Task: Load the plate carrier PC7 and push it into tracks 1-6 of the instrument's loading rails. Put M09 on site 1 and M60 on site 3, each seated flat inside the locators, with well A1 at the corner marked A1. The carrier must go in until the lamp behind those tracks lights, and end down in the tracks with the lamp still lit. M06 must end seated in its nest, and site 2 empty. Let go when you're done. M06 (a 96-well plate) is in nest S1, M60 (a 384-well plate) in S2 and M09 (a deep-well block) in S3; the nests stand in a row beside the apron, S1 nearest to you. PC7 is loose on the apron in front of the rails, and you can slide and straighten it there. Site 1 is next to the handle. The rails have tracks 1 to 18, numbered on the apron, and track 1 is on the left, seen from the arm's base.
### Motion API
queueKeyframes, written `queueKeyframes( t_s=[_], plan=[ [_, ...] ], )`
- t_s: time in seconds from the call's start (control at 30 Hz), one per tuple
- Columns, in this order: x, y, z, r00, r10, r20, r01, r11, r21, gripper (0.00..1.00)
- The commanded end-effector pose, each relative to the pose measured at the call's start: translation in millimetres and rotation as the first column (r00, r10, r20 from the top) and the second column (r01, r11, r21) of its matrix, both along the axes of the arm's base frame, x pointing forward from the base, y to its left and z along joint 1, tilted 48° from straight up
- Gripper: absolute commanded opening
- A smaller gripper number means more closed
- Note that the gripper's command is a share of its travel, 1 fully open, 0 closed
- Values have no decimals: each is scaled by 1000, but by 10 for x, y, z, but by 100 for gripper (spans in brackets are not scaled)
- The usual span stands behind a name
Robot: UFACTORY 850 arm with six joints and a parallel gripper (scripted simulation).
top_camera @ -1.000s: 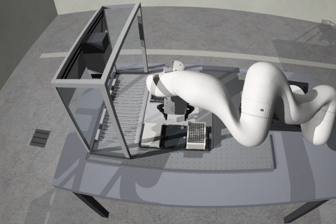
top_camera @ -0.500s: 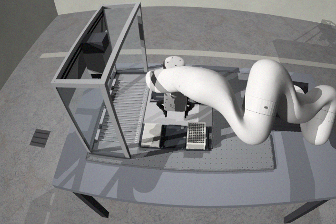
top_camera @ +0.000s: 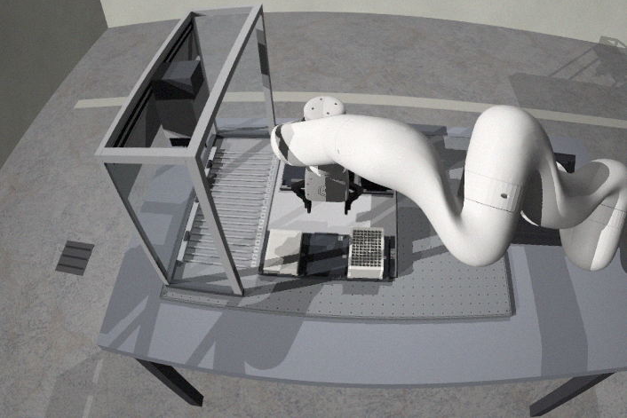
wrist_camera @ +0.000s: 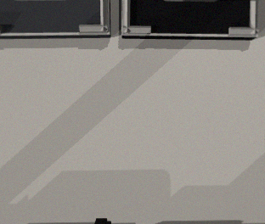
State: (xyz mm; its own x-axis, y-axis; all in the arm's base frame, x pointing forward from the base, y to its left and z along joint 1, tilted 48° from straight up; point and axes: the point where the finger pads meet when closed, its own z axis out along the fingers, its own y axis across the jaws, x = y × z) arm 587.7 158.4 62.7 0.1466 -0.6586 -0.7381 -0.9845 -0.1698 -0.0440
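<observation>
Top, end effector [top_camera: 327, 208]: fingers spread fully wide, empty, pointing down over the pale apron [top_camera: 283, 210], the push probably next.
Top, carrier [top_camera: 378, 186]: dark, clear of the arm, loose in front of the rails [top_camera: 238, 190].
Top, plates: gridded plate [top_camera: 365, 250] at the carrier's end nearest the arm base, seated on its site.
Top, room: open apron between carrier and nest row.
Wrist, nest rim [wrist_camera: 115, 33]: two framed nests along the top edge, both look unloaded.
Wrist, fingers: out of frame.

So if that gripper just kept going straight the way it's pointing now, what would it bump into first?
The gripper points straight down with its fingers open and holding nothing. Below it the wrist view shows only the pale apron, so it would probably touch that bare surface first, short of the framed nests ahead.
</observation>
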Motion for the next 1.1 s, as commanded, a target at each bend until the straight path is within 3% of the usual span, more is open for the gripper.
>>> queueKeyframes(
  t_s=[0.0, 0.8, 1.07],
  plan=[
    [13, -46, 44, 1000, -1, 1, 1, 1000, 0, 100],
    [48, -314, 290, 1000, -1, 1, 1, 1000, 0, 100],
    [48, -314, 290, 1000, -1, 2, 1, 1000, 0, 100]
  ],
)
